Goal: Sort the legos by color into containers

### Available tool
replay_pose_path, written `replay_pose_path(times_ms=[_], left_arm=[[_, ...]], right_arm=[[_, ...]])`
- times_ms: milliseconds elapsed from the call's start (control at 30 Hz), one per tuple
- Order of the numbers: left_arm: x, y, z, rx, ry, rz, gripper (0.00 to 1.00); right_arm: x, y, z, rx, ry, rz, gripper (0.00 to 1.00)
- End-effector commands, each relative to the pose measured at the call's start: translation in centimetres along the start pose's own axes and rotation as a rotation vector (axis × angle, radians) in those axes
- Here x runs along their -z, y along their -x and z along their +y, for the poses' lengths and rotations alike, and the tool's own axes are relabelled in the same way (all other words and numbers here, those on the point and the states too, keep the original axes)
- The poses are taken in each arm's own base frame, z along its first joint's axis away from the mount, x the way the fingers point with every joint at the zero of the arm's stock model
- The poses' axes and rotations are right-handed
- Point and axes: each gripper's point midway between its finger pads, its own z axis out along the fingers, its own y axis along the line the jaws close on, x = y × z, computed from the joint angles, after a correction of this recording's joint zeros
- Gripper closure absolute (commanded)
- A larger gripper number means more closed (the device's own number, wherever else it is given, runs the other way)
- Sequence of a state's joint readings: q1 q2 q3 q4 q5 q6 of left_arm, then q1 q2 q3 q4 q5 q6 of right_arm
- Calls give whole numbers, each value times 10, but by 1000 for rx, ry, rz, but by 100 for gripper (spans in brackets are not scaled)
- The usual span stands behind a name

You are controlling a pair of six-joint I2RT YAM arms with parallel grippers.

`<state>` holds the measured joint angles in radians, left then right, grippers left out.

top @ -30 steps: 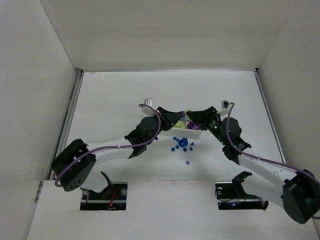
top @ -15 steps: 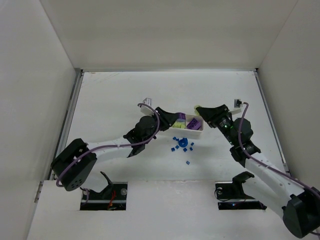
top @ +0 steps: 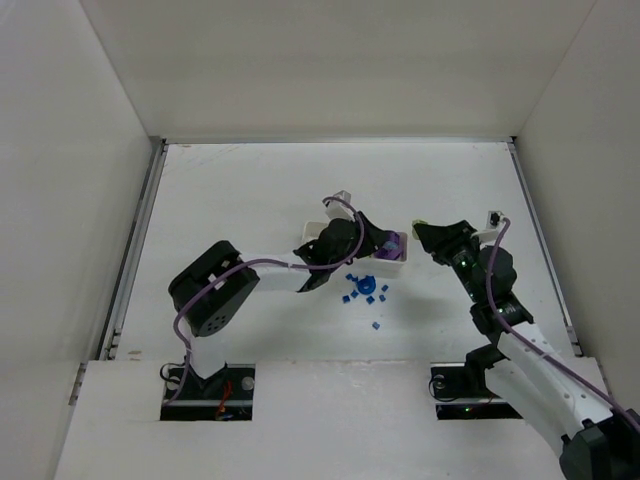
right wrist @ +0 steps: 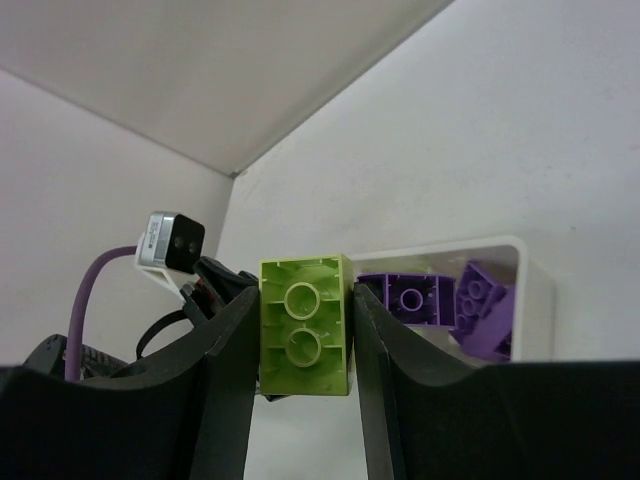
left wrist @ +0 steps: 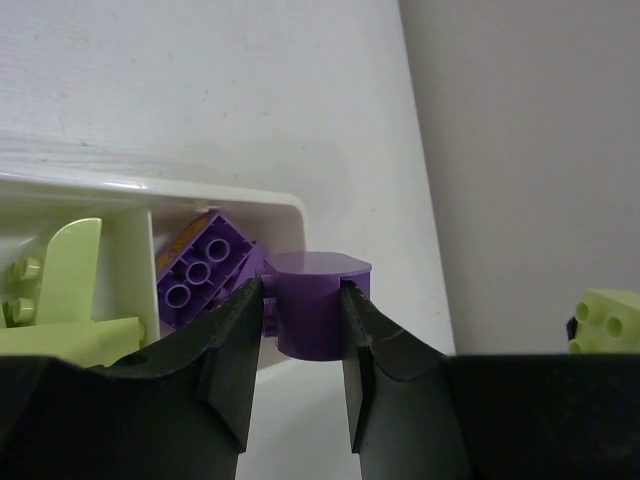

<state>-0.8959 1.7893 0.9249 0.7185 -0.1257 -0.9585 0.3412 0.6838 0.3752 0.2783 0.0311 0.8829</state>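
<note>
Left pincer [left wrist: 300,310] moved right, white table [top: 250,190]

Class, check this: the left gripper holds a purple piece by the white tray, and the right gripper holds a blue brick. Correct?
No. The right wrist view shows the right gripper holding a lime-green brick, not blue. The left gripper does hold a purple piece by the white tray.

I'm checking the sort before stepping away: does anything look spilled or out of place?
Only the blue pieces: they lie scattered on the table beside the white tray. The left tool grips a purple piece and the right tool a lime brick, so neither is stray.
</note>
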Motion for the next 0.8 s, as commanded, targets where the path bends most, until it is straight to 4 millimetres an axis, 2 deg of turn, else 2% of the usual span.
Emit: replay_pose_path(times_ms=[0,167,233,367,433,567,667,767], left_arm=[[-9,1,-17,-31,-32,4,85],[-15,-7,-11,-73,10,17,78],[-15,-10,-7,-98,41,22,71],[-12,-9,-3,-139,83,20,47],[-10,-7,-5,-155,84,16,41],[-3,3,-11,-157,72,-2,39],[9,21,-16,-157,55,-40,38],[27,47,-18,-146,40,-100,38]], right_arm=[[2,6,-10,40,-21,-28,74],[1,4,-16,46,-25,-20,74],[1,2,-17,49,-27,-17,73],[0,2,-20,57,-38,-16,73],[-1,1,-21,60,-42,-14,73],[-3,2,-21,71,-53,-13,74],[-4,0,-17,87,-57,1,74],[-5,-6,-12,112,-62,20,74]])
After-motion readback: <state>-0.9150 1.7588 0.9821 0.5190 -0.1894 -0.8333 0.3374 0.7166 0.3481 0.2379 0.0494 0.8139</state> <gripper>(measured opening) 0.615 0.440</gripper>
